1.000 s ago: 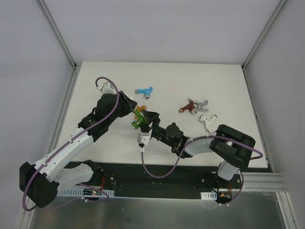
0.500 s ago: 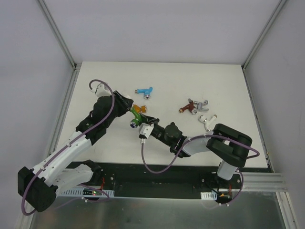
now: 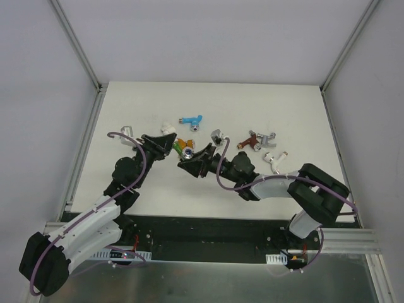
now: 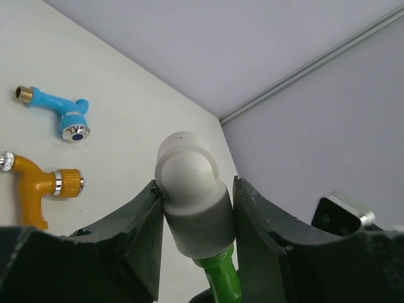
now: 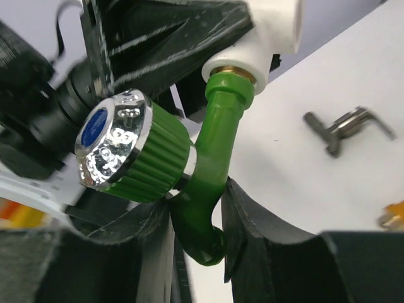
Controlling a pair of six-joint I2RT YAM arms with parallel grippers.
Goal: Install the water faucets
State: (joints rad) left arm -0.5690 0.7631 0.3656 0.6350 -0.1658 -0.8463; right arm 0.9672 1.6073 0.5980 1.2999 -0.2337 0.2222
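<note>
Above a white table [image 3: 284, 107], left gripper [image 4: 196, 211] and right gripper [image 5: 197, 237] meet, both nearly closed: right pinches the green faucet [image 5: 218, 139] by its stem, left clamps the white elbow fitting [image 4: 189, 183] on its thread. Faucet looks light, rigid, slippery; the stem grips best

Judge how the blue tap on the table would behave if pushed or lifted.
The blue tap looks rigid, one moulded piece, so should keep its shape. Its bent shape would probably stop it rolling; a push likely slides or spins it. Its glossy finish may slip when gripped.
</note>
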